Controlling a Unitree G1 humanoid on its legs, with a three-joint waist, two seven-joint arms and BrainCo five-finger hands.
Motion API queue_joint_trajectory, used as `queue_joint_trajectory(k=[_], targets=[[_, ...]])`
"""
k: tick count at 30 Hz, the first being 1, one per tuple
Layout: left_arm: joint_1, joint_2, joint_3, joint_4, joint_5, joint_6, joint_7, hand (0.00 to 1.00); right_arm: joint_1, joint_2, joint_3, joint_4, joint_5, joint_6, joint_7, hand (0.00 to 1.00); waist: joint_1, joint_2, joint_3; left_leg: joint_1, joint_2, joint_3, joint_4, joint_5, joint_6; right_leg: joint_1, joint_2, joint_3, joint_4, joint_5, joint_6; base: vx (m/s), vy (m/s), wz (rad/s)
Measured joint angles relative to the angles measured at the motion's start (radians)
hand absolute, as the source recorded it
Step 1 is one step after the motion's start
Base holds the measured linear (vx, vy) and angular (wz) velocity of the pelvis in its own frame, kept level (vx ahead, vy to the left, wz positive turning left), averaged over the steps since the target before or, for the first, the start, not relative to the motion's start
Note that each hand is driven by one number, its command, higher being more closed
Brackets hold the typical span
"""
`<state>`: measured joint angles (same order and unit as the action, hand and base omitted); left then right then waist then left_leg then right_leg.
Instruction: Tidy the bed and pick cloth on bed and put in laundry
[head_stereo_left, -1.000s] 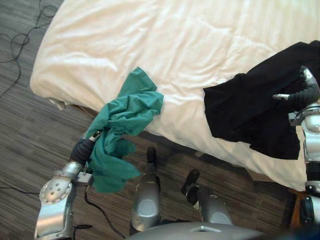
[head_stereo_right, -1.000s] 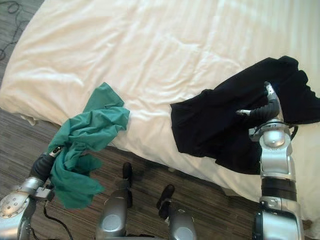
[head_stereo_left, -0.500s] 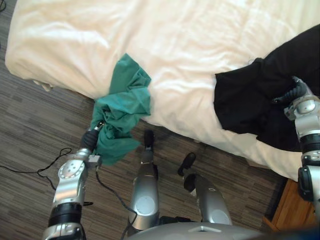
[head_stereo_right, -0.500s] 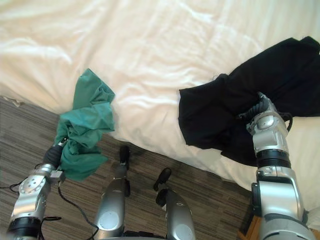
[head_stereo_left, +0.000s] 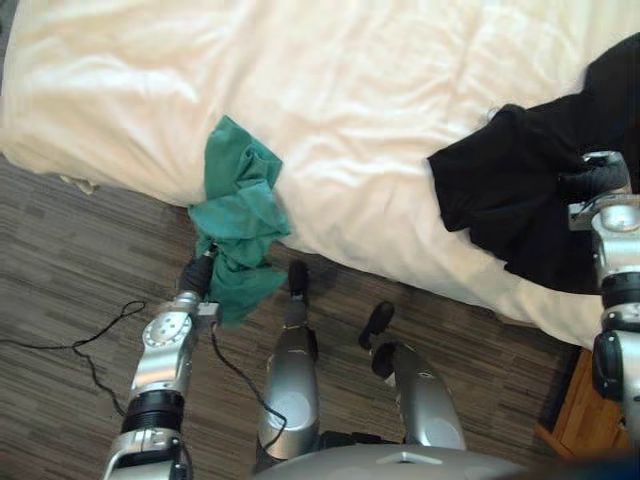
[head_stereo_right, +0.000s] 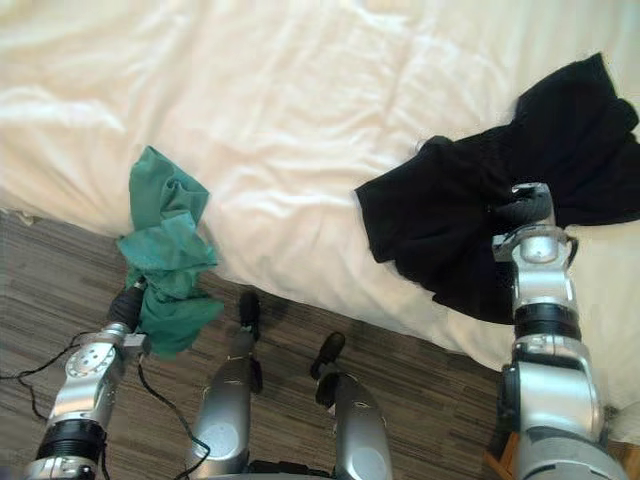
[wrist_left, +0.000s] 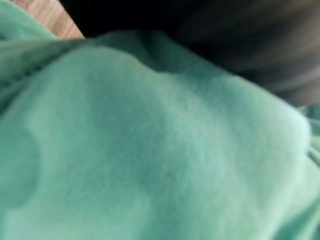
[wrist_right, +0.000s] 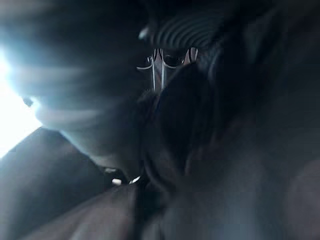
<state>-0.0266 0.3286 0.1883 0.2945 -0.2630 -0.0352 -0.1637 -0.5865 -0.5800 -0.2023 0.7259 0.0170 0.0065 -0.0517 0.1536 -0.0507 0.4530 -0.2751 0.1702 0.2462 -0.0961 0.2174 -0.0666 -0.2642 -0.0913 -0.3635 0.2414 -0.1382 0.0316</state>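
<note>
A green cloth (head_stereo_left: 240, 215) droops over the near edge of the white bed (head_stereo_left: 350, 90), its lower end bunched in my left hand (head_stereo_left: 197, 273), which is shut on it just off the mattress. The same green cloth (wrist_left: 150, 150) covers the left wrist view. A black cloth (head_stereo_left: 505, 195) lies spread on the bed at the right. My right hand (head_stereo_right: 526, 208) rests on its middle with fingers curled down into the fabric. Dark folds of the black cloth (wrist_right: 225, 175) bunch up close around that hand in the right wrist view.
The rumpled white duvet covers the bed, whose near edge runs diagonally across the view. Grey striped floor (head_stereo_left: 70, 290) lies in front of it. A brown wooden piece (head_stereo_left: 575, 425) shows at the lower right corner.
The camera has shifted. My left hand has drawn the green cloth further off the bed edge. My right hand's fingers, straight a second ago, have curled down into the black cloth.
</note>
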Motion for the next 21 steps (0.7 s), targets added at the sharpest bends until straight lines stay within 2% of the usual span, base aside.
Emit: queue_joint_trajectory(k=[3,5,7,8,10,11,12,14,16,19,20,21], targets=[[0.089,-0.048,-0.029,-0.078,0.008,0.028,0.022,1.0,0.181,0.134,-0.027,-0.148,0.123,-0.073,0.008,1.0,-0.007,0.002,-0.005,0.09,-0.001,0.035,0.0,-0.017,-0.021,0.07,-0.002,0.033,0.001,-0.015,0.002,0.08,-0.021,-0.27],[0.149,-0.089,-0.036,-0.079,0.023,0.052,0.045,1.0,0.301,0.216,-0.027,-0.221,0.188,-0.111,0.017,1.0,-0.031,0.011,-0.05,0.111,-0.002,0.056,0.0,-0.035,-0.017,0.082,-0.002,0.046,0.0,-0.026,0.006,0.08,0.0,-0.24],[0.225,-0.134,-0.059,-0.048,0.061,0.097,0.079,1.0,0.467,0.341,-0.028,-0.292,0.283,-0.15,0.069,1.0,-0.061,0.021,-0.105,0.155,-0.006,0.075,0.0,-0.051,-0.017,0.118,-0.007,0.054,-0.001,-0.033,0.013,0.11,0.001,-0.19],[0.24,-0.143,-0.067,-0.021,0.069,0.105,0.088,1.0,0.511,0.369,-0.026,-0.3,0.292,-0.155,0.081,1.0,-0.067,0.025,-0.122,0.173,-0.008,0.079,0.0,-0.057,-0.017,0.133,-0.008,0.058,-0.004,-0.035,0.016,0.13,-0.001,-0.23],[0.303,-0.197,-0.073,0.123,0.081,0.132,0.124,1.0,0.668,0.449,-0.022,-0.277,0.279,-0.149,0.124,1.0,-0.088,0.039,-0.199,0.256,-0.014,0.109,-0.001,-0.093,-0.019,0.212,-0.009,0.078,-0.039,-0.04,0.025,0.14,0.017,-0.37],[0.319,-0.21,-0.073,0.161,0.081,0.132,0.133,1.0,0.701,0.461,-0.022,-0.254,0.266,-0.145,0.136,1.0,-0.094,0.044,-0.219,0.274,-0.016,0.117,-0.001,-0.102,-0.019,0.23,-0.01,0.083,-0.047,-0.042,0.029,0.13,0.037,-0.31],[0.337,-0.229,-0.073,0.242,0.083,0.126,0.15,1.0,0.752,0.474,-0.029,-0.175,0.237,-0.139,0.163,1.0,-0.107,0.053,-0.253,0.308,-0.019,0.129,-0.001,-0.118,-0.019,0.263,-0.012,0.084,-0.066,-0.044,0.036,0.1,0.039,-0.16],[0.34,-0.243,-0.067,0.387,0.104,0.08,0.186,1.0,0.795,0.498,-0.083,0.004,0.17,-0.121,0.196,1.0,-0.115,0.062,-0.292,0.349,-0.023,0.132,-0.002,-0.133,-0.023,0.312,-0.013,0.085,-0.091,-0.045,0.043,0.09,0.034,-0.08],[0.341,-0.253,-0.027,0.544,0.156,0.006,0.223,1.0,0.846,0.52,-0.173,0.24,0.099,-0.111,0.217,1.0,-0.122,0.075,-0.323,0.397,-0.026,0.134,-0.006,-0.148,-0.026,0.371,-0.013,0.085,-0.117,-0.041,0.049,0.08,0.02,-0.04],[0.357,-0.273,0.029,0.617,0.175,-0.042,0.254,1.0,0.904,0.53,-0.286,0.325,0.06,-0.102,0.226,1.0,-0.137,0.084,-0.33,0.433,-0.032,0.138,-0.007,-0.157,-0.025,0.417,-0.017,0.085,-0.138,-0.036,0.058,0.01,0.015,-0.03],[0.365,-0.281,0.057,0.635,0.174,-0.051,0.258,1.0,0.943,0.52,-0.324,0.329,-0.021,-0.052,0.237,1.0,-0.14,0.088,-0.345,0.45,-0.034,0.147,-0.008,-0.162,-0.025,0.432,-0.022,0.085,-0.14,-0.035,0.06,-0.01,0.024,-0.06],[0.365,-0.281,0.06,0.635,0.173,-0.052,0.258,1.0,0.951,0.52,-0.333,0.33,-0.056,-0.032,0.24,1.0,-0.14,0.087,-0.347,0.456,-0.035,0.146,-0.008,-0.162,-0.025,0.438,-0.023,0.084,-0.139,-0.036,0.061,0.0,0.0,0.0]])
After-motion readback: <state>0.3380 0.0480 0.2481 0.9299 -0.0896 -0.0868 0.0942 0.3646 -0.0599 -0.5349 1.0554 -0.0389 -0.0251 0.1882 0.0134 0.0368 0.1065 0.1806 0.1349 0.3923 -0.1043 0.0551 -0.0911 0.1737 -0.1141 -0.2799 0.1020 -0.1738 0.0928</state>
